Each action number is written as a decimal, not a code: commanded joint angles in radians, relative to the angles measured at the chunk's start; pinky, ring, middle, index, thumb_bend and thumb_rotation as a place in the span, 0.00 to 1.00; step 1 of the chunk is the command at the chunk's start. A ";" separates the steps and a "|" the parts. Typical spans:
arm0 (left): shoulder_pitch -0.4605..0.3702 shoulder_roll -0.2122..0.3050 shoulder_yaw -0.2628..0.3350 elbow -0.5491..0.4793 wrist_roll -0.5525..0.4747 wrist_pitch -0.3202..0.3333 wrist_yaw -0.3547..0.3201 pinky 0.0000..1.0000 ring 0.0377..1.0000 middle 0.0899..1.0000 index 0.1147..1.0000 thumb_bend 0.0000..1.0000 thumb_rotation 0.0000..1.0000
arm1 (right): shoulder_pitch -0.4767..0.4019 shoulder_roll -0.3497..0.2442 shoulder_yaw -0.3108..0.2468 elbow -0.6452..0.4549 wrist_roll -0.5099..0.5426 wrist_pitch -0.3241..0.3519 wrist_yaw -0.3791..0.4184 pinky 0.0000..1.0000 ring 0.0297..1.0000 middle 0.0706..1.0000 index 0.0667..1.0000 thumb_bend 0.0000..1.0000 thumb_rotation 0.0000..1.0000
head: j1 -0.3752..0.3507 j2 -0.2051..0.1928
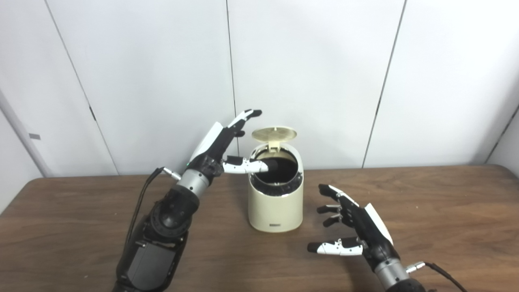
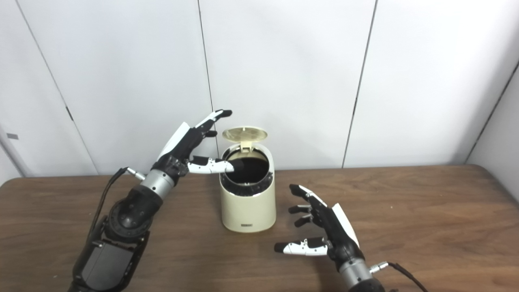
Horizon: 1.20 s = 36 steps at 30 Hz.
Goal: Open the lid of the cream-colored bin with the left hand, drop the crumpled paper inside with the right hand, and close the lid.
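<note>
So the cream-colored bin [image 1: 275,202] stands upright near the middle of the wooden table [image 1: 446,211], long axis vertical, with its round mouth angled a bit toward the near side and its small label facing the camera. The lid [image 1: 274,134] is flipped up on its hinge at the far edge of the rim, standing nearly flat-topped above the opening, underside facing down and forward. No crumpled paper shows anywhere on the table or in either hand, and the inside of the bin is just dark, so I can't tell if it's in there — my guess is the drop is done and closing is the step in hand. The left hand [image 1: 221,148] is released, holding nothing: fingers stretched up and toward the far right beside the lid, thumb tip poking across the left edge of the rim. The right hand [image 2: 324,227] hovers low over the table just to the near right of the bin, fingers spread and slightly curled, empty. To close it well I'd pull that thumb clear of the mouth first, then bring the left fingers over the top of the lid and push down and toward the near side along the hinge arc — gently, since the bin looks light and could tip or slide.
</note>
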 commanded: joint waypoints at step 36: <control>-0.007 0.104 -0.036 -0.143 0.103 -0.049 -0.097 0.88 0.99 0.80 0.71 1.00 0.41 | -0.038 0.010 0.007 -0.019 -0.006 -0.041 -0.027 0.56 0.69 0.84 0.84 0.83 0.06 | -0.005 0.007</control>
